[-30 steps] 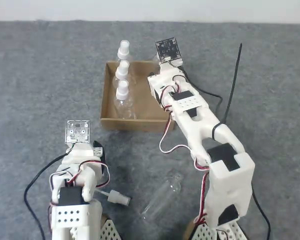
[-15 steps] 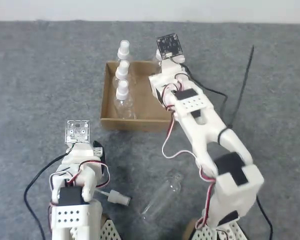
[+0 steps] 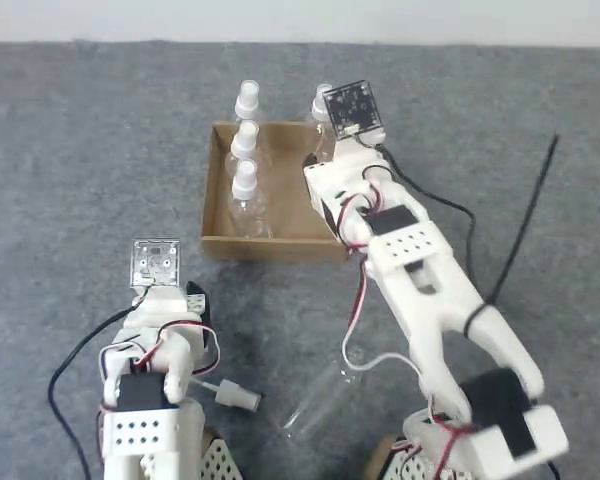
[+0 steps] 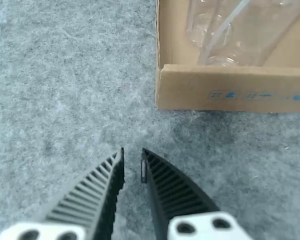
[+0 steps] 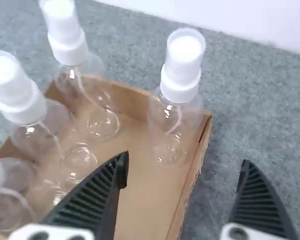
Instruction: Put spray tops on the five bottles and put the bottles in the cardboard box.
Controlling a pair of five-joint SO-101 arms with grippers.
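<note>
The cardboard box [image 3: 270,247] stands mid-table. Three capped bottles [image 3: 245,182] line its left side. A fourth capped bottle [image 5: 175,105] stands in its far right corner. My right gripper [image 5: 184,162] hovers open over that corner, the fourth bottle just beyond its fingertips and nothing held. My left gripper [image 4: 132,152] sits slightly open and empty over the carpet, short of the box's front wall [image 4: 230,90]. An uncapped bottle [image 3: 325,393] lies on its side near the front edge, with a loose spray top [image 3: 236,395] to its left beside the left arm's base.
Grey carpet covers the table. The right arm [image 3: 410,270] stretches from the front right over the box's right side, its black cable [image 3: 520,235] trailing to the right. Open carpet lies left of and behind the box.
The right arm's elbow has swung right and toward the front, and its wrist has shifted slightly right, uncovering the fourth bottle's top. The left arm has kept still.
</note>
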